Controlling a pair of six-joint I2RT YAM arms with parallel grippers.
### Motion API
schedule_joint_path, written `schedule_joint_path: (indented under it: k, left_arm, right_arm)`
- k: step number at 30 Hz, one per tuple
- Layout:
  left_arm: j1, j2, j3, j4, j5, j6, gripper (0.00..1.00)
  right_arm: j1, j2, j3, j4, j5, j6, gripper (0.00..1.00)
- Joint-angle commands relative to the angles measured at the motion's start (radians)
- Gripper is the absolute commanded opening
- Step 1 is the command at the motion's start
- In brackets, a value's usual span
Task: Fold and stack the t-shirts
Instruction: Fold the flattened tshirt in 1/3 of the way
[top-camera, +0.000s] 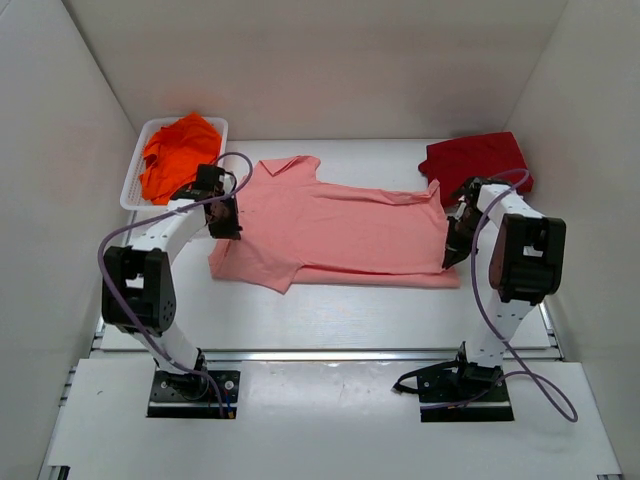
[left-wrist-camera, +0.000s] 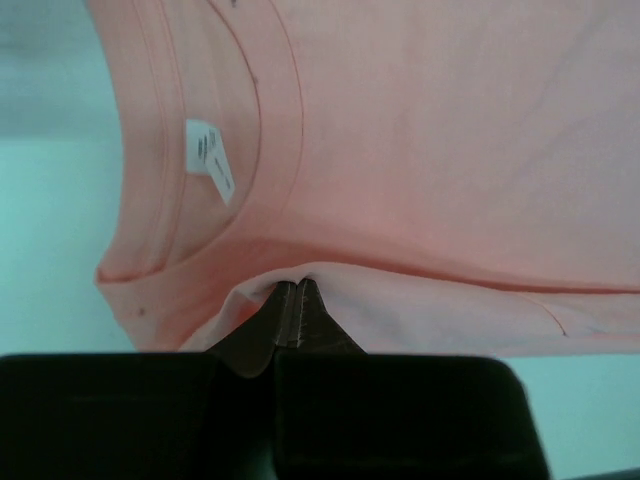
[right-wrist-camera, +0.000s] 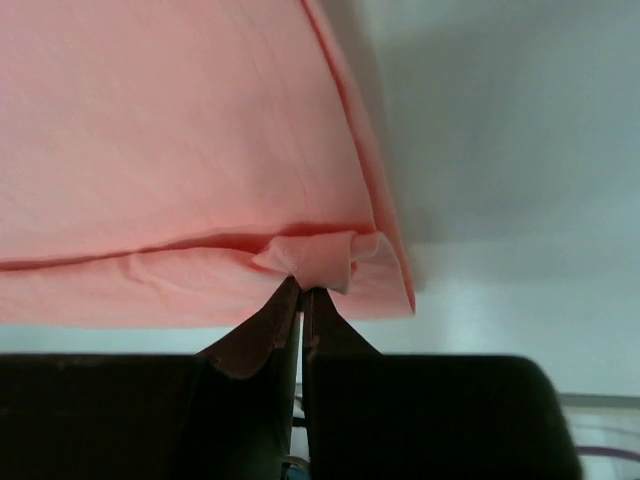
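Note:
The salmon-pink t-shirt (top-camera: 340, 235) lies spread across the middle of the table, its near long edge folded over. My left gripper (top-camera: 228, 222) is shut on the cloth at the shirt's left end. In the left wrist view that gripper (left-wrist-camera: 298, 285) pinches a fold just below the collar, near the white label (left-wrist-camera: 210, 155). My right gripper (top-camera: 455, 245) is shut on the shirt's right end. Its tips (right-wrist-camera: 303, 285) hold a small bunched fold of the hem (right-wrist-camera: 320, 255). The dark red t-shirt (top-camera: 478, 160) lies folded at the back right. The bright orange t-shirt (top-camera: 178, 150) sits crumpled in the basket.
The white slotted basket (top-camera: 135, 185) stands at the back left, close to my left arm. White walls close in the table on three sides. Bare white tabletop (top-camera: 350, 310) runs between the pink shirt and the arm bases.

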Motion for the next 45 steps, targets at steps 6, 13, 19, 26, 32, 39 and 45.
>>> schedule_joint_path:
  k: [6,13,19,26,32,39,45]
  left_arm:
    - [0.029,0.1,0.139,0.105,-0.009,-0.031,0.39]
    - [0.028,0.048,0.085,0.121,-0.001,-0.046,0.51]
    - [0.011,-0.058,-0.022,0.104,-0.007,-0.026,0.42]
    - [-0.056,-0.087,-0.202,0.134,-0.012,-0.057,0.14]
    - [-0.069,0.008,-0.214,0.209,-0.032,-0.097,0.09]
    - [-0.084,0.017,-0.318,0.176,0.007,-0.075,0.05]
    - [-0.122,-0.096,-0.442,0.133,0.033,-0.067,0.02]
  right_arm:
    - [-0.013,0.025,0.117,0.086,0.002,0.054,0.53]
    - [-0.007,-0.125,0.029,0.186,0.036,0.054,0.99]
    - [0.036,-0.213,-0.08,0.219,0.072,0.031,0.99]
    - [0.114,-0.224,-0.205,0.319,-0.054,0.074,0.0]
    - [0.168,-0.127,-0.244,0.423,-0.086,0.099,0.0]
    - [0.165,-0.115,-0.31,0.342,-0.047,0.102,0.0]
    - [0.156,-0.173,-0.374,0.275,-0.042,0.097,0.0]
